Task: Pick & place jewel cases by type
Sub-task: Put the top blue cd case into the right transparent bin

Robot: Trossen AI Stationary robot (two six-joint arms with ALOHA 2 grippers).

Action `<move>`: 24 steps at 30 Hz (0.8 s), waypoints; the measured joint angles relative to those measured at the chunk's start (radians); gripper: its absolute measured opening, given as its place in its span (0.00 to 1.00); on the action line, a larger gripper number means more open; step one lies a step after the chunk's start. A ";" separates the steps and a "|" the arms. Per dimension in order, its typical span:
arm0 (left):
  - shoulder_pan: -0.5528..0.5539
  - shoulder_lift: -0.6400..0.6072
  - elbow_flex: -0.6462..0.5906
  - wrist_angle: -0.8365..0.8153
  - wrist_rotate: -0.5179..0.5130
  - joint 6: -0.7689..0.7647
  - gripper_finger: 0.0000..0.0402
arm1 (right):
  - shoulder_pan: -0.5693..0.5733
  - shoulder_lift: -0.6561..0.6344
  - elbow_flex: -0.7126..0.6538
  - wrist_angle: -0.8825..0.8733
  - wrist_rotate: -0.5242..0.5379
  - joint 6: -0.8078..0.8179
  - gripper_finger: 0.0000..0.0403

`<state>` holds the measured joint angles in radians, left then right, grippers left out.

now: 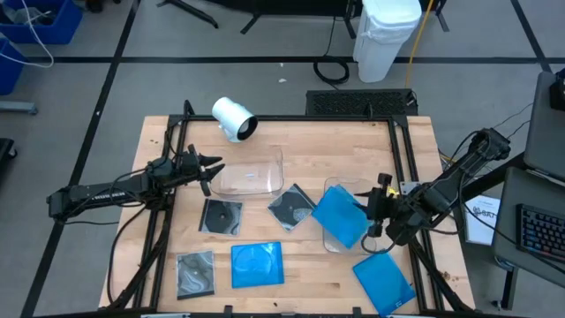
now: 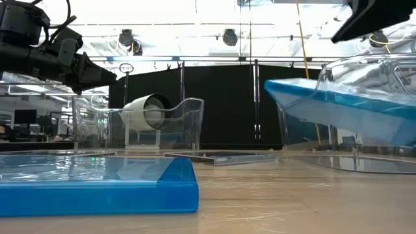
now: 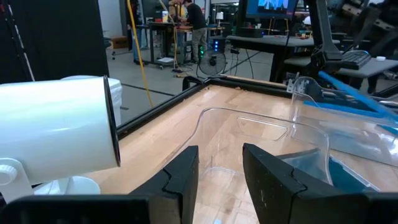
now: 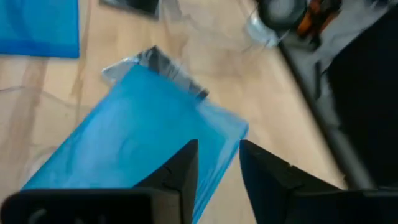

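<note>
right claw (image 1: 375, 205) parted above blue case (image 1: 339, 216) tilted on tray rim (image 1: 328, 184).

3 blue jewel cases (image 1: 257, 264), 3 dark grey/clear (image 1: 221, 215) — white cyl. (image 1: 233, 118), clear trays (image 1: 252, 177).

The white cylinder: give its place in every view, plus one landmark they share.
High view: white cylinder at the table's far edge, left of centre.
Low view: centre-left, behind a clear tray.
Left wrist view: large, at the left edge.
Right wrist view: at the top edge, right of centre.
Shared landmark: that clear tray beside it.
</note>
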<state>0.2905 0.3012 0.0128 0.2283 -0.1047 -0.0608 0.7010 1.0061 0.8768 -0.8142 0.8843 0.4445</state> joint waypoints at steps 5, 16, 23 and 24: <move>0.000 0.000 0.000 0.000 0.000 0.000 0.32 | -0.018 0.000 0.000 0.195 0.001 -0.167 0.33; 0.000 0.000 0.000 -0.008 0.000 0.000 0.32 | -0.260 0.222 0.000 0.580 -0.553 -0.505 0.23; 0.000 0.000 0.000 -0.016 -0.001 0.000 0.32 | -0.397 0.405 0.000 0.687 -0.786 -0.609 0.13; 0.000 0.000 0.000 -0.016 -0.001 0.000 0.32 | -0.410 0.419 0.000 0.702 -0.808 -0.615 0.11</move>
<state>0.2901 0.3010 0.0128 0.2127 -0.1055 -0.0605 0.2911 1.4247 0.8764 -0.1125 0.0759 -0.1710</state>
